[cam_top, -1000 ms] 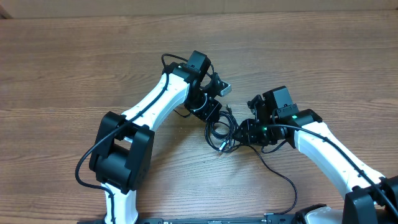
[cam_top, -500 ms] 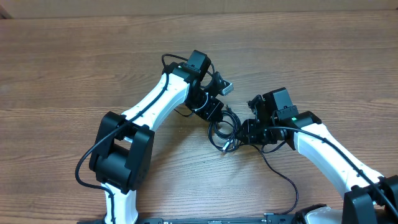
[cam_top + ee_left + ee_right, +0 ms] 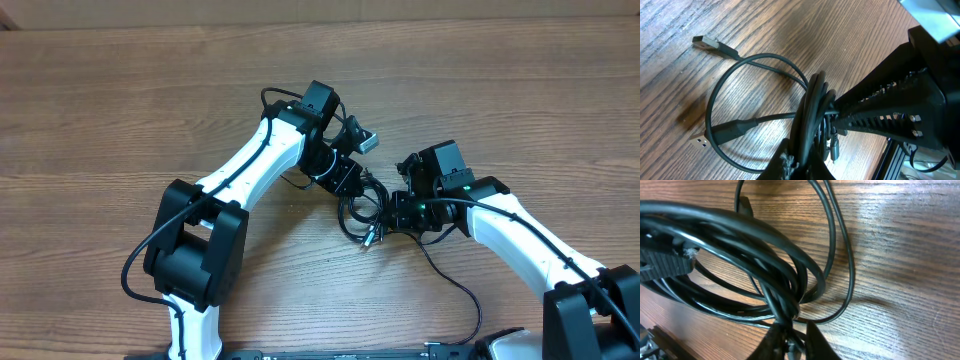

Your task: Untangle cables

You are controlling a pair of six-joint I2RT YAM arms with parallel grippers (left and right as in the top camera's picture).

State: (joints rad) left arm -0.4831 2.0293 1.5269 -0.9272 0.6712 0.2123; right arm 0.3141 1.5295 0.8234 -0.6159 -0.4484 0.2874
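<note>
A tangle of thin black cables (image 3: 364, 212) hangs between my two grippers just above the wooden table. My left gripper (image 3: 349, 181) is shut on the bundle's upper left side; in the left wrist view the cables (image 3: 810, 115) run up out of its jaws (image 3: 802, 162), with a loop and two USB plugs (image 3: 715, 46) lying on the wood. My right gripper (image 3: 395, 212) is shut on the bundle's right side; in the right wrist view several cable strands (image 3: 755, 245) gather between its fingers (image 3: 792, 340).
The wooden table (image 3: 120, 110) stretches around the arms. A thicker black arm cable (image 3: 455, 285) trails toward the front edge. The right arm's black body (image 3: 900, 105) fills the right of the left wrist view.
Both grippers have barely moved with the bundle, the left one moving right a little, the right one staying almost in place. The cable loops have bunched tighter.
</note>
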